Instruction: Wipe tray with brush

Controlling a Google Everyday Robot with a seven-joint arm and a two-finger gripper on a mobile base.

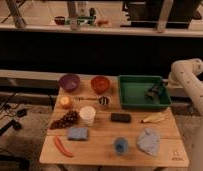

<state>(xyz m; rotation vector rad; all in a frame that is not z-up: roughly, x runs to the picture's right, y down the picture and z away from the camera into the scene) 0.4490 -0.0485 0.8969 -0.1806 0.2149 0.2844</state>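
Right now I am holding the gripper (155, 90) above the green tray (132, 98), near its right wall. Its claw is pinching tight, and I am guessing the small dark lump at its tip is the brush (152, 94), pressing on the tray floor. So the picking-up part is looking done, and I am in the middle of wiping. I am thinking the left side of the tray is waiting for its turn. I am not seeing any crumbs, so I cannot say how clean it is.
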